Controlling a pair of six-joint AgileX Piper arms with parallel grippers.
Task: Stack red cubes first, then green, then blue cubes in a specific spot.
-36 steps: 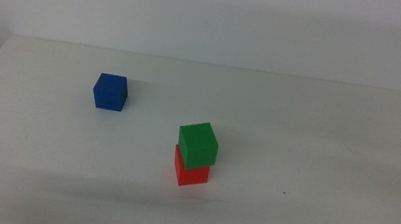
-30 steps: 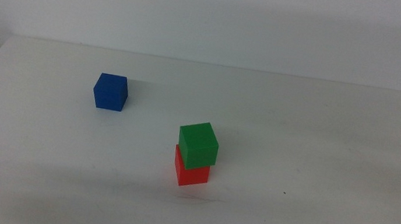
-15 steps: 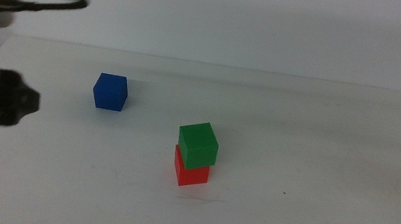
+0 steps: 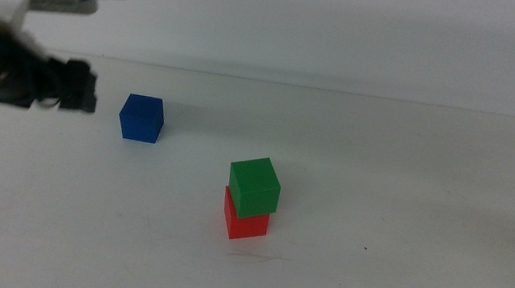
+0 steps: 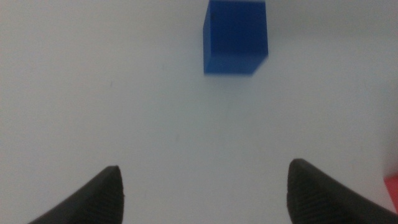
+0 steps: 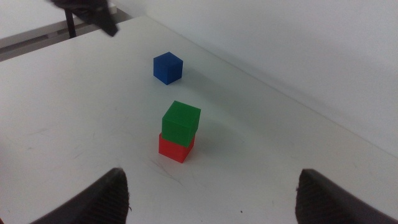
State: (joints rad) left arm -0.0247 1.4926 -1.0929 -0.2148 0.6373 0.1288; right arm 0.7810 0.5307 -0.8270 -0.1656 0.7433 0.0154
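My left end effector hangs spread wide beside the blue cube; green cube sits on red cube.

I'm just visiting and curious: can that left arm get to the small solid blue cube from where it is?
Probably yes. The left gripper hangs with jaws open beside the small solid blue cube, and only bare white table lies between them. The green-on-red stack stands off to one side.

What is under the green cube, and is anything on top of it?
The green cube sits on the red cube, turned slightly off square. Nothing is on top of it. The red cube's top face is covered, so it cannot be seen.
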